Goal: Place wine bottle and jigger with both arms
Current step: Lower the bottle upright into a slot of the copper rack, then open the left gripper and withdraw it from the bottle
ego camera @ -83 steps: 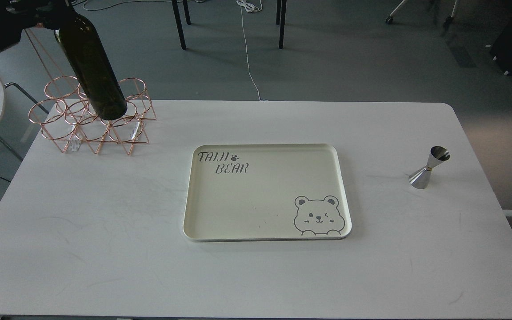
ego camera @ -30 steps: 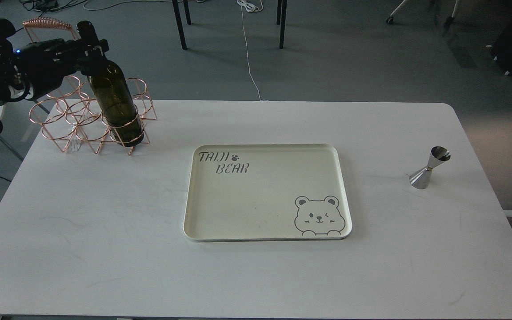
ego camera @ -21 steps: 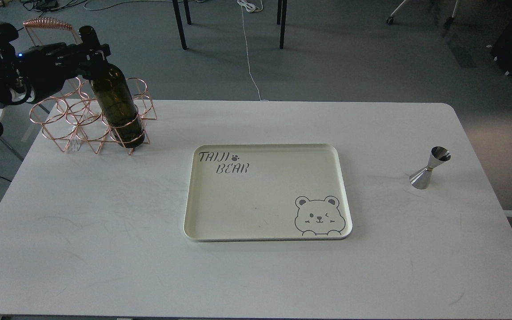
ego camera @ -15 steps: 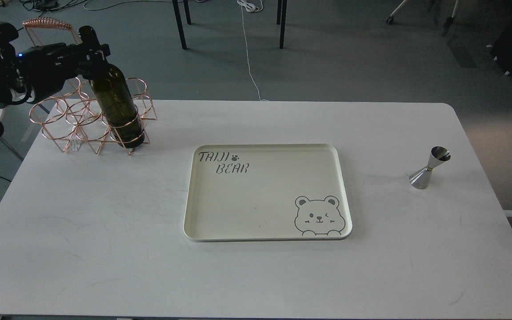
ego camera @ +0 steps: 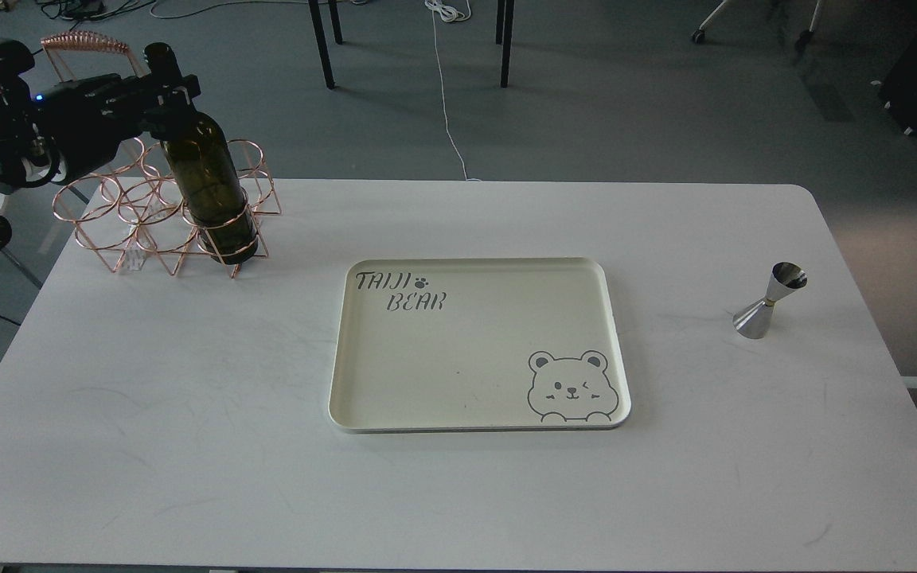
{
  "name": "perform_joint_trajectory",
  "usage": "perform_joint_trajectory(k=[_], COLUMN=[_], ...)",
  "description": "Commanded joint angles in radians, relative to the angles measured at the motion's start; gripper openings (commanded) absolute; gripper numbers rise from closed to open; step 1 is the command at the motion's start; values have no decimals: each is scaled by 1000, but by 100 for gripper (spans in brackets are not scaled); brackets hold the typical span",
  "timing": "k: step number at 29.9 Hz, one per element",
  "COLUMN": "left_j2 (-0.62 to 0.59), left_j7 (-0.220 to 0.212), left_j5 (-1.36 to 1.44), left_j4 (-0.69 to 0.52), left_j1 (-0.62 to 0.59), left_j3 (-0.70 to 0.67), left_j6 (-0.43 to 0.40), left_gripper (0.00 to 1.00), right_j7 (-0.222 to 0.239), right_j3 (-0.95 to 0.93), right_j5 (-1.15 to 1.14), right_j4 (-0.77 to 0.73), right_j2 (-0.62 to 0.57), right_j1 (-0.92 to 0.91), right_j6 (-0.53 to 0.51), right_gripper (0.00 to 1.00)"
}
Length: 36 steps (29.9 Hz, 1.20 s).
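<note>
The dark green wine bottle (ego camera: 205,177) stands in the front right ring of the copper wire rack (ego camera: 112,231) at the table's far left, leaning slightly left. My left gripper (ego camera: 169,89) comes in from the left and is closed around the bottle's neck just below the mouth. The shiny steel jigger (ego camera: 769,301) stands by itself near the table's right edge, with nothing holding it. My right arm is out of view.
A cream tray (ego camera: 622,350) with a bear drawing and "TAIJI BEAR" lettering lies in the middle of the white table (ego camera: 188,446). Chair legs and a white cable are on the floor behind the table.
The bottle came down from above the rack into the front right ring. Over the last second the gripper and the bottle's neck shifted only slightly to the right.
</note>
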State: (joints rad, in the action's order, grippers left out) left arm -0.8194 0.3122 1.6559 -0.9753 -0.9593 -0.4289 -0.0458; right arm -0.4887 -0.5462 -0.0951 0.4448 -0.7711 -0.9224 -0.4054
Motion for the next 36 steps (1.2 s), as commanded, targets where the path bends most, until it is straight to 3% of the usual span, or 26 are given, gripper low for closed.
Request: perform_joint_trajectory(k=[1,8,15,19,22,26,30,33,35,36], left_j2=[0,-6,0,0,2,22,23,22,23,23], left_j7=[-1,5,-2,2,1,-1,-2,-1,-1,-1], left_j5=[-2,7,-2,-2,-4,-7,-31,-73,-71,-68], left_j4=[1,3,3,3,3,3,3,3,3,3], left_j1=[1,2,1,-1,-1,-2,-1,-1,1,1], left_j3=[1,1,-1,-1,-1,-2,-2,-1,-1,-1], left_j6=[0,-2,0,1,4,26,49,49,50,50], left_gripper=[19,9,13,25,60,78,86,87,86,80], right_j7=[0,0,0,0,0,0,0,0,0,0], right_j3=[0,0,0,0,0,0,0,0,0,0], right_j5=[0,0,0,0,0,0,0,0,0,0], right_j4=[0,0,0,0,0,0,0,0,0,0], right_j2=[1,1,3,3,3,1,1,3,3,4], right_j1=[0,0,0,0,0,0,2,0,2,2], right_j6=[0,0,0,0,0,0,0,0,0,0], right_gripper=[97,97,97,97,97,97,97,97,97,97])
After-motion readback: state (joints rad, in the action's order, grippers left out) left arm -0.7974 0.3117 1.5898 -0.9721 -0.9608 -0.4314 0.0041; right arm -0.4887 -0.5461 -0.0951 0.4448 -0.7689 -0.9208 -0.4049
